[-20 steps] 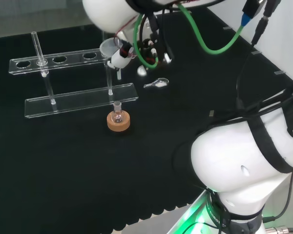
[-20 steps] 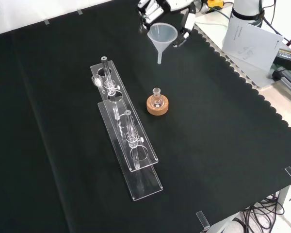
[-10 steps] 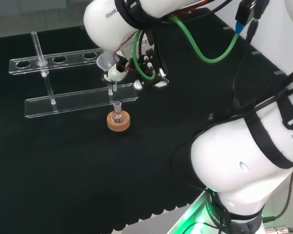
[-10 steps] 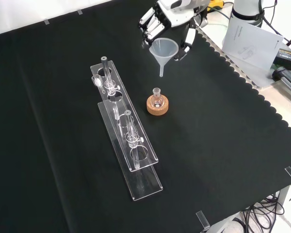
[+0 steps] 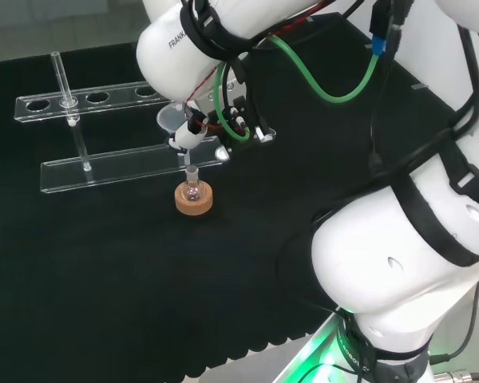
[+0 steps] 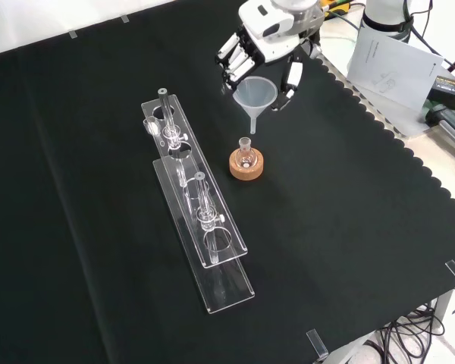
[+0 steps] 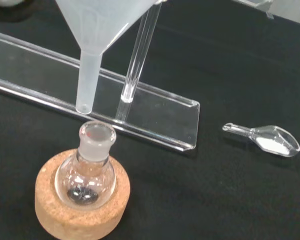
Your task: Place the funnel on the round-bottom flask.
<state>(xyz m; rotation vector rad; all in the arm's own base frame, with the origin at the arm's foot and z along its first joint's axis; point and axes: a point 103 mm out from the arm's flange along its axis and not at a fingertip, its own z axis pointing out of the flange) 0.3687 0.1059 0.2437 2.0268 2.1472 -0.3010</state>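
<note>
Black cloth (image 6: 349, 212) is covering the bench, w/ papers (image 6: 390, 64) lying off its edge at 1 o'clock in front view. Hand (image 6: 269, 30) is pinching the funnel (image 6: 255, 91) by its rim, stem hanging just above the round-bottom flask (image 6: 246, 152), not touching; flask is sitting in a cork ring (image 6: 246, 164) beside the clear rack (image 6: 201, 220).

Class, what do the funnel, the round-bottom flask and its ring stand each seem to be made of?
Funnel: probably plastic, with a milky, frosted, translucent look. Round-bottom flask: likely glass, clear and shiny with bright glints and a frosted neck rim. Ring stand: cork, tan, matt and speckled.
</note>
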